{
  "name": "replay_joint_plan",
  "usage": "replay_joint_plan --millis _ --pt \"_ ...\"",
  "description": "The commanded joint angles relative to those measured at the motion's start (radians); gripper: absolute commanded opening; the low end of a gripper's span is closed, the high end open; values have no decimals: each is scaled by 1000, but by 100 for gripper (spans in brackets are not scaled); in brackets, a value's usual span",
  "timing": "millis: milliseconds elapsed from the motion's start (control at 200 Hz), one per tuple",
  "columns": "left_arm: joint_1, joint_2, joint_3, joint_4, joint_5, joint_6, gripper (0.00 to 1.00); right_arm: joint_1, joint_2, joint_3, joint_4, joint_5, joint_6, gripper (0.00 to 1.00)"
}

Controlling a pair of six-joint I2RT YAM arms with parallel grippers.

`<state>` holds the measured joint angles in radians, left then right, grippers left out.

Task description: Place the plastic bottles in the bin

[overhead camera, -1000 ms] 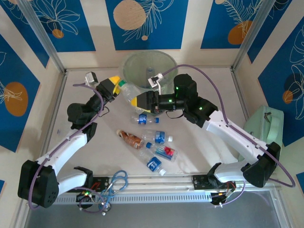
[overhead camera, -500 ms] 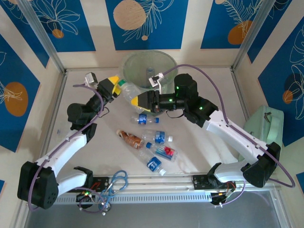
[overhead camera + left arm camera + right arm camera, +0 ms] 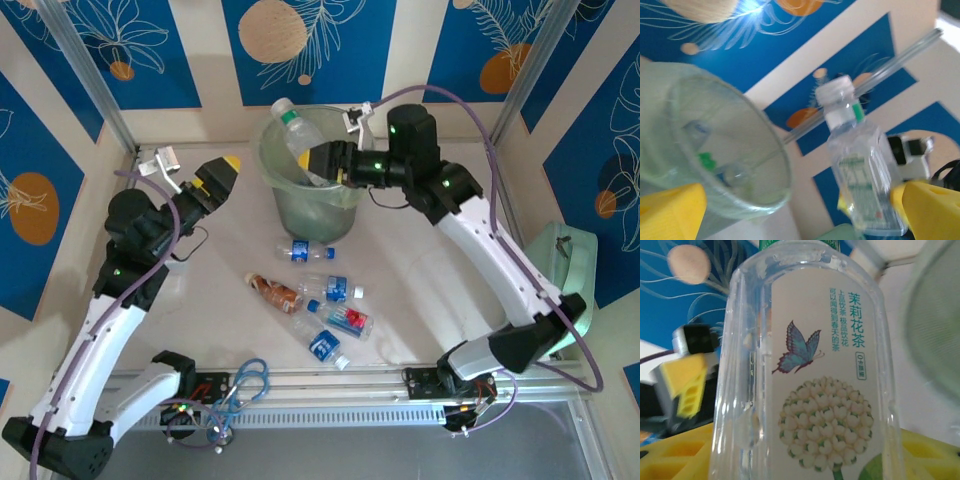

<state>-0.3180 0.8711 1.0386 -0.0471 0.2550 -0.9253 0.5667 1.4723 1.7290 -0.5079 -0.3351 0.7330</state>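
The right gripper [image 3: 325,165] is clamped on the lower body of a clear bottle [image 3: 299,133], tilted cap-up over the mouth of the bin [image 3: 318,215] (the left gripper [image 3: 222,175] gapes empty, well aside).

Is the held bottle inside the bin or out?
Out: the right gripper holds the bottle over the bin, cap up past its rim.

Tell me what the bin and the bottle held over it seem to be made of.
The bin: thin translucent pale-green plastic, probably; shapes show through its wall. The jasmine tea bottle: clear glossy plastic, with highlights on its ribs; printed white label, likely film.
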Motion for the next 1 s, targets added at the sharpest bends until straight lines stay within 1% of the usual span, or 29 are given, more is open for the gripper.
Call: replay_joint_plan --millis 0,90,275,460,565,620,660,745,900,995 --pt "8 -9 13 -293 -94 164 100 -27 105 122 -196 79 -164 51" --pt "7 -24 -6 -329 -99 184 99 -49 186 210 -253 114 -220 50" --pt "7 -34 -52 -378 -61 200 94 -59 350 396 -393 230 -344 49" --pt "7 -57 -100 -405 -58 207 92 -78 433 503 -463 321 -402 51" --pt "7 -64 -118 -414 -59 207 91 -85 479 566 -510 382 -428 57" --pt "7 -66 -124 -417 -60 209 91 -91 497 593 -530 396 -433 64" --pt "7 -66 -128 -423 -64 210 91 -96 508 605 -538 408 -434 71" --pt "7 -66 -136 -432 -72 209 91 -95 520 633 -550 422 -436 78" --pt "7 -63 -153 -448 -78 194 92 -88 521 679 -564 432 -428 83" --pt "7 -64 -165 -460 -83 179 91 -77 513 701 -575 436 -425 83"
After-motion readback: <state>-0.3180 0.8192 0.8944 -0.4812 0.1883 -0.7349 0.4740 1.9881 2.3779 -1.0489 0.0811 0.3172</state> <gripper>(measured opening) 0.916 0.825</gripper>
